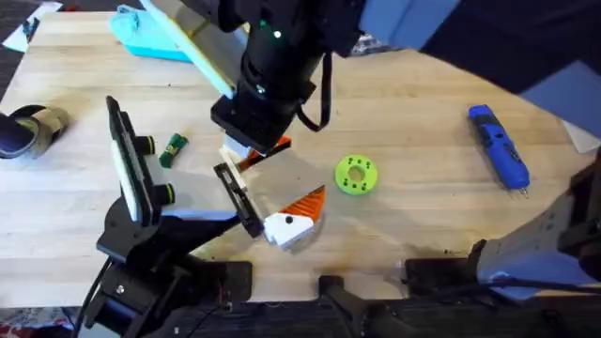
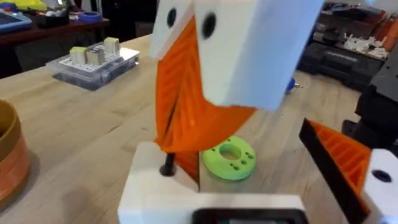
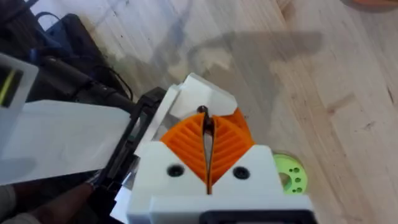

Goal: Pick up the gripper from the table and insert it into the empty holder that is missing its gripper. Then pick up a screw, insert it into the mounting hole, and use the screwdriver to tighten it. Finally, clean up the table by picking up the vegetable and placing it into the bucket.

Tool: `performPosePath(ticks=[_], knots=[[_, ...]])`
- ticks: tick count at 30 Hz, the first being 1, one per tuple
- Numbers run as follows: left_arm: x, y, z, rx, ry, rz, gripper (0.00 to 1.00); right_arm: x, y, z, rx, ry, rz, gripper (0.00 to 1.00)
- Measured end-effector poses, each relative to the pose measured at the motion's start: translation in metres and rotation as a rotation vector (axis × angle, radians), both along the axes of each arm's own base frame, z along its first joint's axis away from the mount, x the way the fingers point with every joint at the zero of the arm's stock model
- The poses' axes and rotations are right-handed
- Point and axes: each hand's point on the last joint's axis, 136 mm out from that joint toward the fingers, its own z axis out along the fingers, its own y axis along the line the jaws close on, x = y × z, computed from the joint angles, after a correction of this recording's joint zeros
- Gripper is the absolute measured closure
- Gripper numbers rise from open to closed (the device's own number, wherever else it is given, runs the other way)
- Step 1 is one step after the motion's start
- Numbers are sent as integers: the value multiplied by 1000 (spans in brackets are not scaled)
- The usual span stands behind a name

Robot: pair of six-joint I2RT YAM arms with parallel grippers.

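My right gripper (image 1: 255,150) (image 3: 208,134) reaches down at the table's middle, its orange pads shut on a small black screw (image 2: 168,165). The screw stands in the top of the white gripper block (image 2: 146,186) (image 3: 199,93), which sits on one side of my left gripper (image 1: 277,183). The left gripper's other finger (image 2: 348,162) (image 1: 300,208), white with an orange wedge, stands well apart, so this gripper is open. The dark-green vegetable (image 1: 172,148) lies to the left. At the far right lies the blue screwdriver (image 1: 498,145). The orange bucket (image 2: 9,155) is at the edge of the left wrist view.
A bright-green disc with holes (image 1: 356,175) (image 2: 229,160) (image 3: 289,174) lies just right of the grippers. A light-blue pouch (image 1: 141,33) is at the back left and a tape roll (image 1: 28,127) at the left edge. A clear parts box (image 2: 93,62) stands farther back.
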Motion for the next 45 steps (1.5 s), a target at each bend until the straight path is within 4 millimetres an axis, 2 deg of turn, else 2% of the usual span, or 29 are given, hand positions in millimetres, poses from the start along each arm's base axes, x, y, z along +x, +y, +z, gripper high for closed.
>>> performPosePath(ticks=[8, 18, 41, 42, 43, 45], knots=[[2, 1, 0, -13, 24, 14, 16, 2, 4, -4, -3, 1, 3, 995], [2, 1, 0, -12, 23, 14, 16, 9, 17, -8, 29, -18, 7, 995], [0, 0, 0, -13, 23, -1, 16, 4, 11, -10, 1, -3, 24, 995], [0, 0, 0, -13, 23, -1, 16, 4, 11, -10, 0, -3, 25, 983], [0, 0, 0, -13, 23, 0, 16, 4, 10, -10, -1, -3, 25, 918], [0, 0, 0, -13, 24, 0, 16, 4, 10, -10, -3, -2, 27, 692]])
